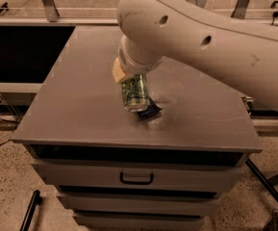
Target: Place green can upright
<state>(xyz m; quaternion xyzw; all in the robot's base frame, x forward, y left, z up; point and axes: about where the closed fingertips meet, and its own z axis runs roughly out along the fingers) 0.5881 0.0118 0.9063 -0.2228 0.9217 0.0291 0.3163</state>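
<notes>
The green can [134, 92] hangs tilted in my gripper [129, 78], its silver bottom rim low over the grey cabinet top [81, 105]. The gripper is shut on the can's upper part, under the white wrist of my arm [191, 37]. The can's lower end overlaps a small dark packet [150, 111] lying on the top; I cannot tell whether they touch. The can's top is hidden by the gripper.
The cabinet has drawers with a dark handle [136, 178] on the front. My arm covers the back right of the top. A dark opening [18, 52] lies to the left, and a black stand leg [30, 211] sits on the floor.
</notes>
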